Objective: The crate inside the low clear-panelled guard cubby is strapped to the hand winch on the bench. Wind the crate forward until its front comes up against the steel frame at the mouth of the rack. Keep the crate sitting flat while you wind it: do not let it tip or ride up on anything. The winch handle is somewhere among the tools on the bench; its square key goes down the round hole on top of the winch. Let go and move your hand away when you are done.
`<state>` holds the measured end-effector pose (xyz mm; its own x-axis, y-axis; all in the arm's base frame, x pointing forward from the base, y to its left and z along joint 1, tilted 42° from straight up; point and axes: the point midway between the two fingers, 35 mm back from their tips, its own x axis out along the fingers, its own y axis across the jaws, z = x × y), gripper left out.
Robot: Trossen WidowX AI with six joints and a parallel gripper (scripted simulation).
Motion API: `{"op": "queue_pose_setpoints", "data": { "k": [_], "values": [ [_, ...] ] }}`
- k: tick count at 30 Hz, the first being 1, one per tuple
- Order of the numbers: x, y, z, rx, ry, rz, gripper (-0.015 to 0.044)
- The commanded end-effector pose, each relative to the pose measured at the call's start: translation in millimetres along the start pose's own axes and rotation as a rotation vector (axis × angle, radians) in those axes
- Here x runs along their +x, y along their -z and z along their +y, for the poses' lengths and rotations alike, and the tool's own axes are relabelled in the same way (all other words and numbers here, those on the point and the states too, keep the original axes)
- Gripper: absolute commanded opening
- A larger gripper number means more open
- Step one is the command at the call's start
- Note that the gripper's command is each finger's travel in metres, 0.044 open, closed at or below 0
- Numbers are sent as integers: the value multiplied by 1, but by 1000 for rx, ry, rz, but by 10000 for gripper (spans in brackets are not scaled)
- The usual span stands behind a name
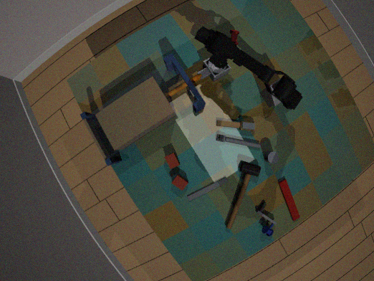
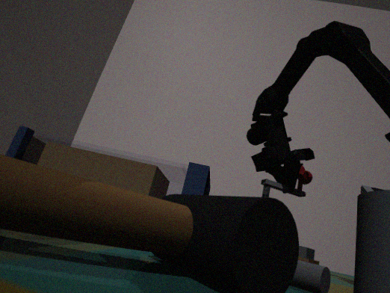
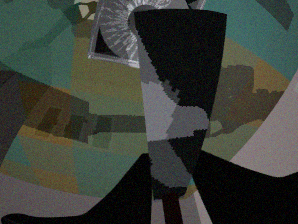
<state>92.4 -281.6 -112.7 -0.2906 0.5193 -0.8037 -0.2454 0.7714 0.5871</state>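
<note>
The grey crank handle with red knob [image 1: 234, 36] [image 2: 276, 184] [image 3: 160, 110] is in the hand [image 1: 218, 59] [image 2: 293, 187] [image 3: 168, 156]. Below the hand there is the grey metal winch [image 1: 225, 70] [image 3: 115, 47]. To the left of the hand, the brown box-shaped crate [image 1: 136, 111] [image 2: 101, 168] lies behind the blue steel frame [image 1: 184, 79] [image 2: 197, 179]; between this frame and the hand is the winch. The orange flat strap [image 1: 179, 88] goes under the frame, from crate toward winch. The black-headed wooden mallet [image 1: 238, 201] [image 2: 261, 239] lies on the bench [image 1: 168, 218], well apart from the hand, beside the red long bar [image 1: 289, 198].
</note>
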Motion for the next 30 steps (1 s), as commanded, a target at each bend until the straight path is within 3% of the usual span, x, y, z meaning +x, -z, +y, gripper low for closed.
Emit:
{"op": "queue_pose_setpoints", "data": {
  "k": [1, 30],
  "values": [
    [7, -1, 0, 5, -5, 8, 0],
    [29, -13, 1, 0, -15, 15, 0]
  ]
}}
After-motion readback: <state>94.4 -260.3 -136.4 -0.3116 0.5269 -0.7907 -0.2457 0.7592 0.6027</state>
